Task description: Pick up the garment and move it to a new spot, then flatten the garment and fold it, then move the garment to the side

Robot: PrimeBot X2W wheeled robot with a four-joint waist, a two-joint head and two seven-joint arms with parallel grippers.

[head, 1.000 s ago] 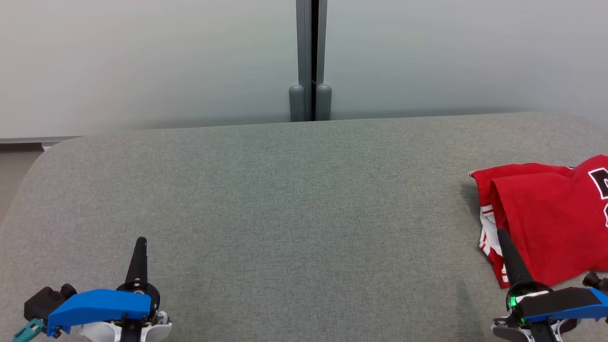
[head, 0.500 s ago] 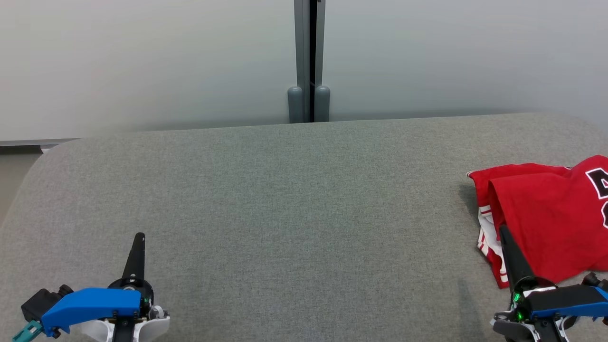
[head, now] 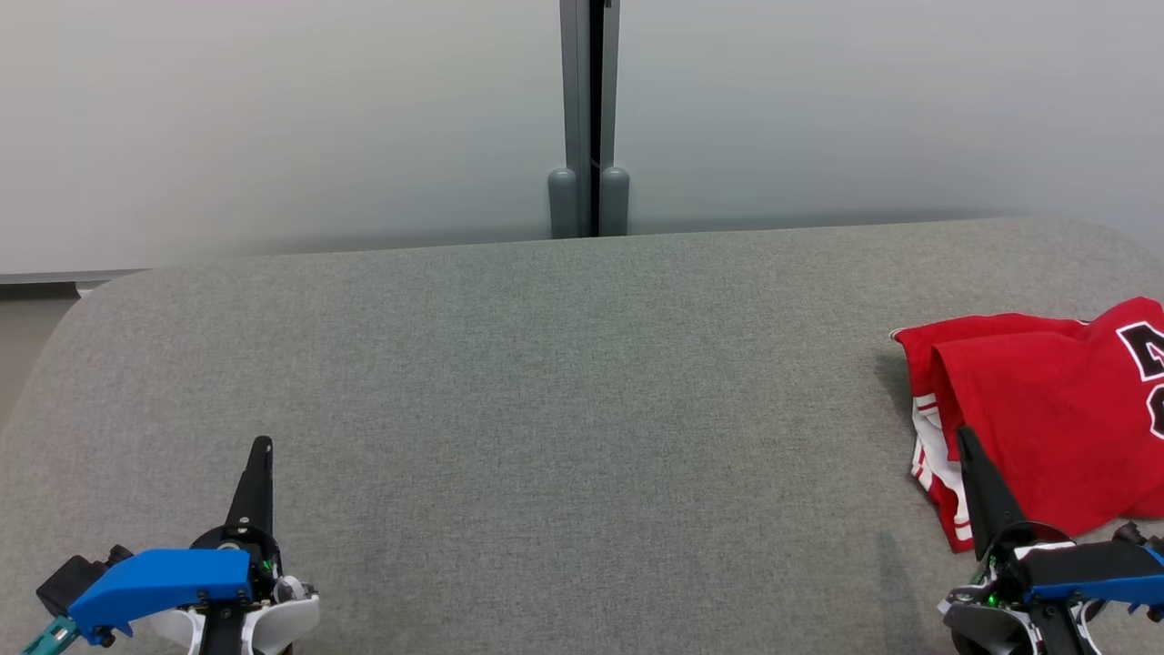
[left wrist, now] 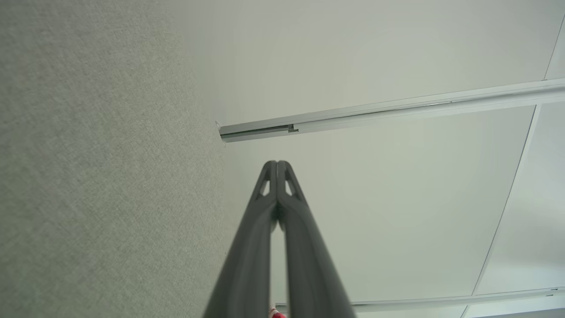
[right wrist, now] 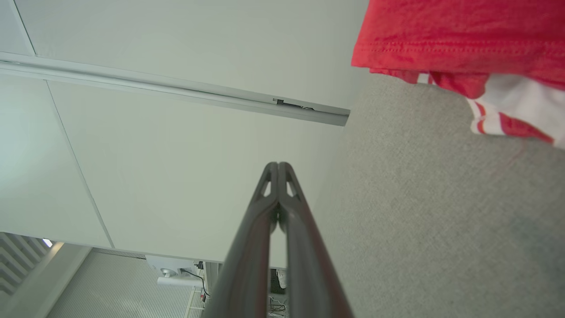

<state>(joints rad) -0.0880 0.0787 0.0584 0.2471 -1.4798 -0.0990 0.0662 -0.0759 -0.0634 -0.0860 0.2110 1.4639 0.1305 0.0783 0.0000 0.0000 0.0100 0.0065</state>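
Observation:
A red garment (head: 1046,409) with white and red striped trim and black lettering lies loosely folded at the right edge of the grey fabric surface (head: 564,409), running out of the head view. In the right wrist view the red garment (right wrist: 454,39) hangs across the upper right. My right gripper (head: 966,437) is shut and holds nothing; its tip stands in front of the garment's lower left edge. My left gripper (head: 262,446) sits at the lower left, shut and empty, far from the garment. Both pairs of fingertips (left wrist: 276,165) (right wrist: 278,167) are pressed together.
A pale frosted wall (head: 273,118) with a grey vertical post (head: 589,118) stands behind the surface. The surface's rounded left corner (head: 55,337) drops off toward the floor.
Both grippers have stayed nearly in place, their tips slightly higher in the head view. The garment lies as before.

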